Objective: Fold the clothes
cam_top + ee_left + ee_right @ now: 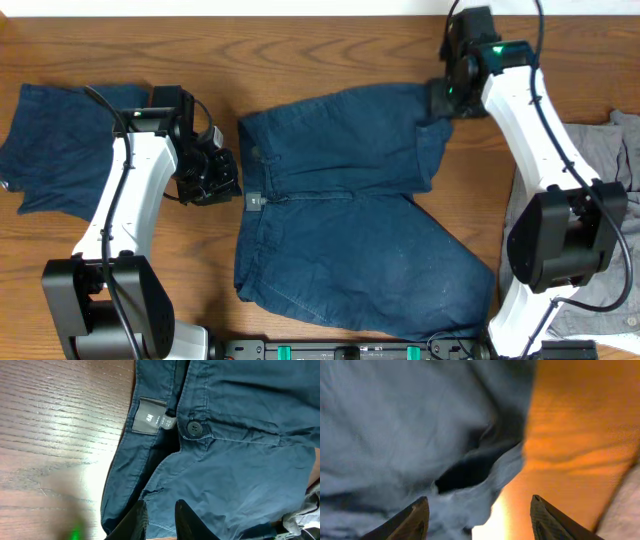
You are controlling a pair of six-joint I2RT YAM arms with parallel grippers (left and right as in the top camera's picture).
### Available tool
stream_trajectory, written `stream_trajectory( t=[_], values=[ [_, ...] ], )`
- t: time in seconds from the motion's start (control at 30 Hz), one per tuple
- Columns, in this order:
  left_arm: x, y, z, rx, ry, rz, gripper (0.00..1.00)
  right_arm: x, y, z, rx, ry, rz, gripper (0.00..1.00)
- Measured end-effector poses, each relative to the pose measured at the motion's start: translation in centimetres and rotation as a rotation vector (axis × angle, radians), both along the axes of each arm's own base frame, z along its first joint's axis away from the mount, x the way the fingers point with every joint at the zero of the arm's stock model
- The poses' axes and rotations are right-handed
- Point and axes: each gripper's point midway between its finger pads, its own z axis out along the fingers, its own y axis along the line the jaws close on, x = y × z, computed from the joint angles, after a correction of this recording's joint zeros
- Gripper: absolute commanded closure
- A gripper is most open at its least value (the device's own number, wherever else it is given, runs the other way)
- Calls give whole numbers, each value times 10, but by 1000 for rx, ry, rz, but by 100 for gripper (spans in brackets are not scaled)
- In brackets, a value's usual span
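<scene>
A pair of dark navy shorts (340, 220) lies spread in the middle of the table, with one leg folded up toward the far right. My left gripper (225, 178) sits at the waistband's left edge. In the left wrist view its fingers (187, 522) stand a narrow gap apart with the navy cloth (240, 460) showing in the gap, and I cannot tell if they pinch it. The label (150, 417) and button (194, 428) lie just beyond. My right gripper (447, 100) hovers open at the folded leg's far corner, its wide-set jaws (477, 520) straddling the hem (410, 425) without gripping.
A second navy pair (55, 140) lies flat at the far left, behind the left arm. A light grey pair (625, 190) is bunched at the right edge, partly under the right arm's base. Bare wood (300, 50) runs along the back.
</scene>
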Motion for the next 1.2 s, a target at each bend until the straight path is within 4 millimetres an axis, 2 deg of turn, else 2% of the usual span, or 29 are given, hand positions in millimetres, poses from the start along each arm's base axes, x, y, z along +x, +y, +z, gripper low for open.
stream_trajectory(
  t=[0.2,0.27,0.3,0.33,0.4,0.43,0.67,0.7,0.73,0.77,0.8,0.9,0.97,1.07,1.2],
  values=[
    [1,0,0,0,-3,0,78,-27,25,-44,28,82,9,36],
    [1,0,0,0,-4,0,78,-28,32,-57,31,71,3,41],
    [1,0,0,0,-5,0,78,-30,32,-60,25,71,0,50],
    [1,0,0,0,-6,0,78,-33,31,-66,10,75,-14,63],
    [1,0,0,0,-6,0,78,-41,23,-74,-40,97,-68,89],
    [1,0,0,0,-6,0,78,-47,15,-77,-75,114,-109,99],
    [2,0,0,0,-6,0,77,-78,-46,-72,-292,187,-418,98],
    [2,0,0,0,-7,0,77,-81,-54,-70,-307,190,-458,94],
    [2,0,0,0,-8,0,77,-83,-62,-68,-317,196,-493,81],
    [2,0,0,0,-9,0,77,-86,-71,-66,-326,204,-529,61],
    [2,0,0,0,-10,0,77,-90,-77,-64,-337,214,-554,54],
    [3,0,0,0,-12,0,77,-107,-95,-58,-371,274,-603,54],
    [4,0,0,0,-18,0,77,-111,-100,-56,-373,289,-622,56],
    [8,0,0,1,-32,0,76,-112,-96,-58,-333,309,-607,57],
    [15,-1,0,2,-64,-6,64,-108,-72,-57,-196,333,-478,53]
  ],
)
